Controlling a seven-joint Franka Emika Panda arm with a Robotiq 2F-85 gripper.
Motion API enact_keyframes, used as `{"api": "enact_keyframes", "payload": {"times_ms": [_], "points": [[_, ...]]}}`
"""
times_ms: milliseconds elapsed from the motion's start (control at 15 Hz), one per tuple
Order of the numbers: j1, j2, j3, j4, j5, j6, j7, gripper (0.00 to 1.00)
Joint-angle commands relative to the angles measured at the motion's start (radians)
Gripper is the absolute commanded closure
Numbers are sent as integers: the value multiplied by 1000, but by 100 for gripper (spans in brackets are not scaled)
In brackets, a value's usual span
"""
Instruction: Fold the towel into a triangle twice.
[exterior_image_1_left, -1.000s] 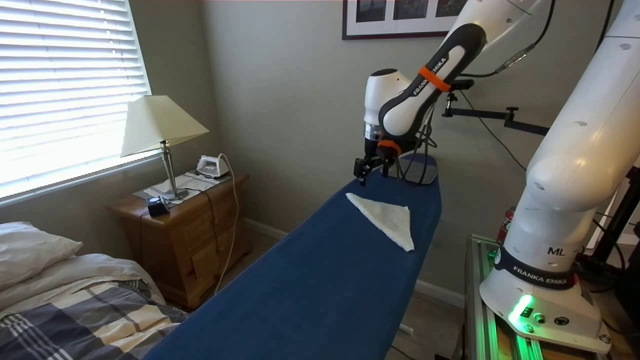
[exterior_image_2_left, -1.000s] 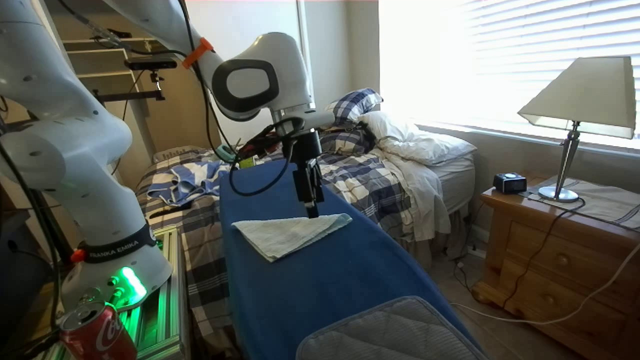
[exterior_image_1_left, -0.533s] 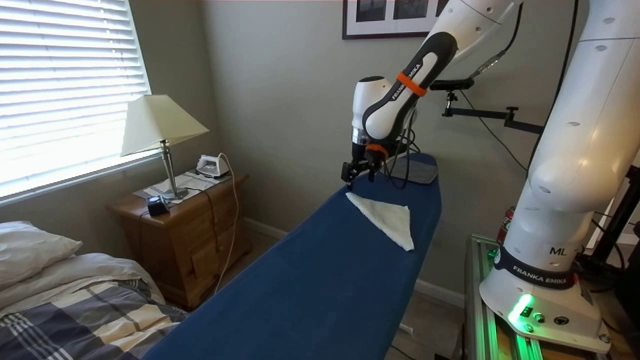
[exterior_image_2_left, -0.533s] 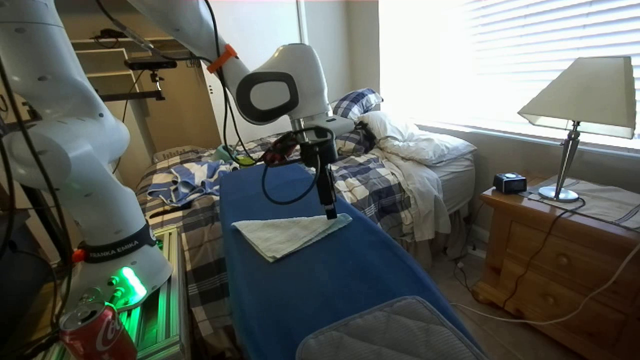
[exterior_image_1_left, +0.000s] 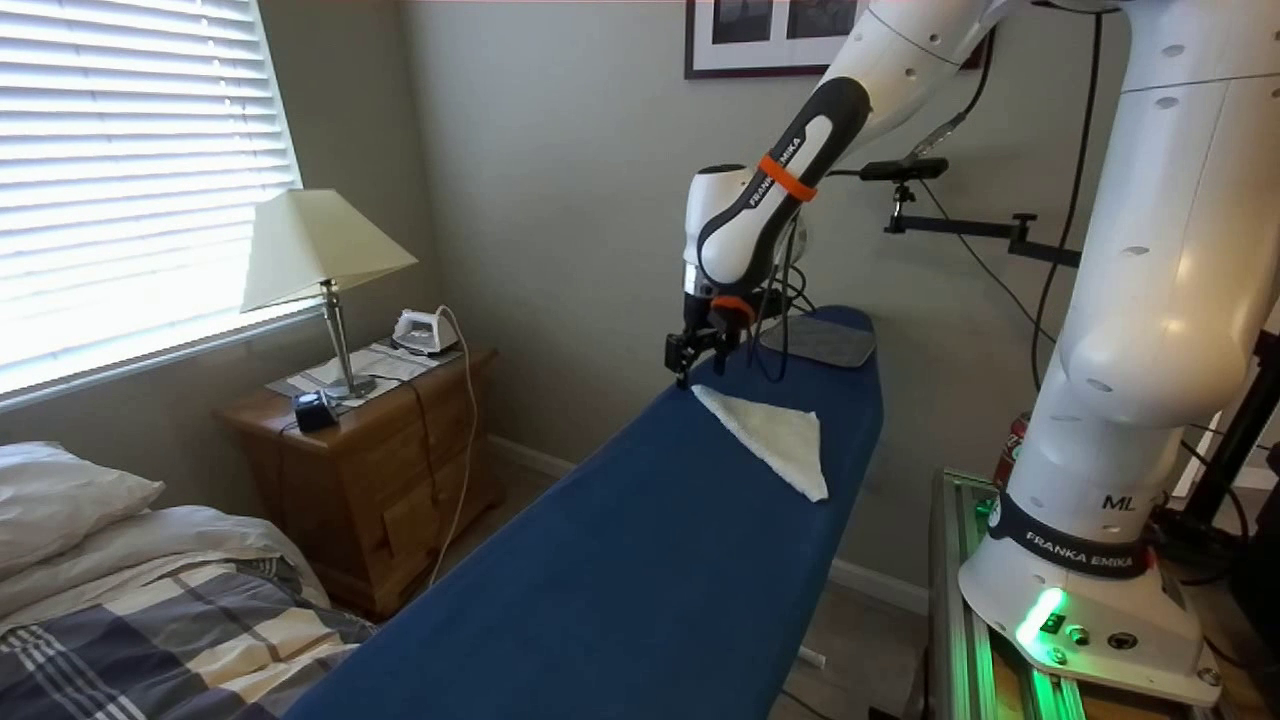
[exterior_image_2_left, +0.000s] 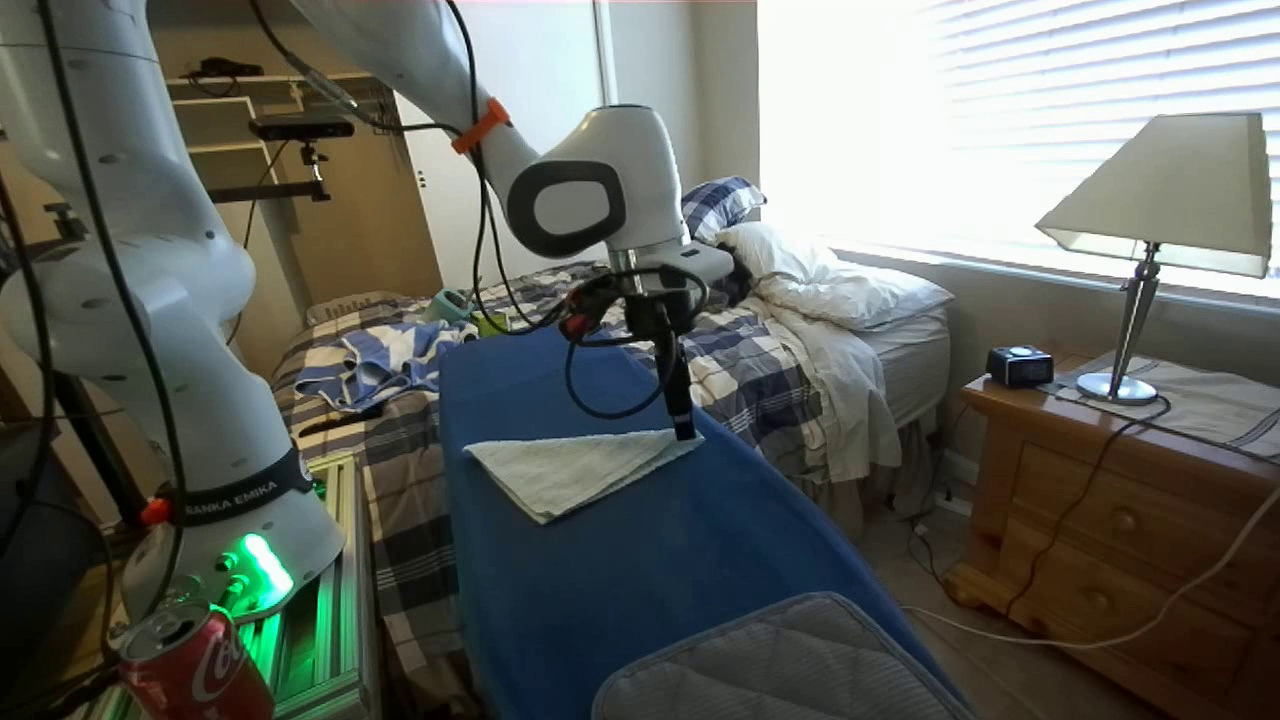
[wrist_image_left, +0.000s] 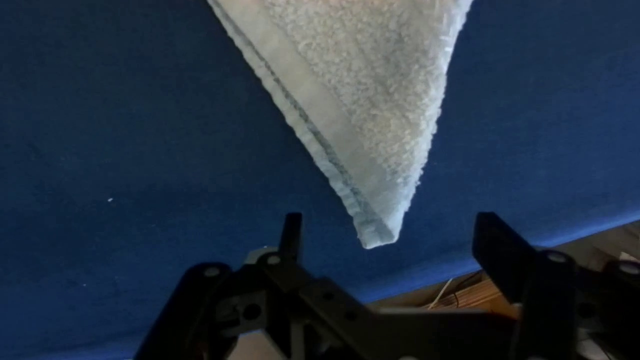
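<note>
The white towel (exterior_image_1_left: 772, 432) lies on the blue ironing board as a flat triangle, seen in both exterior views. Filling the upper middle of the wrist view, the towel (wrist_image_left: 370, 100) tapers to a blunt corner, where hemmed layers show along one side. My gripper (wrist_image_left: 388, 220) is open, its dark fingers (wrist_image_left: 291, 235) spread wide on either side of that corner, touching no cloth that I can make out. In an exterior view the gripper (exterior_image_2_left: 684, 434) points down at the towel's corner nearest the board's long edge; its height above the cloth is hard to judge.
The ironing board (exterior_image_1_left: 600, 570) narrows toward a grey pad (exterior_image_2_left: 780, 665) at its tip. Past its long edge stands a wooden nightstand (exterior_image_2_left: 1130, 530) with a lamp (exterior_image_2_left: 1160, 200) and an iron (exterior_image_1_left: 425, 333). A bed (exterior_image_2_left: 800, 390) lies behind. A soda can (exterior_image_2_left: 195, 660) stands near the robot's base.
My gripper has travelled across the board toward its nightstand-side edge, sinking slightly, and now stands at the towel's corner. The towel has stayed where it was.
</note>
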Motion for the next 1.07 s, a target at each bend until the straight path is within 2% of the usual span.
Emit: {"api": "enact_keyframes", "payload": {"times_ms": [0, 533, 667, 1000], "points": [[23, 51, -21, 46, 46, 9, -49, 39], [35, 79, -23, 73, 58, 3, -67, 94], [37, 84, -24, 76, 56, 3, -67, 100], [36, 74, -32, 78, 53, -2, -65, 97]]}}
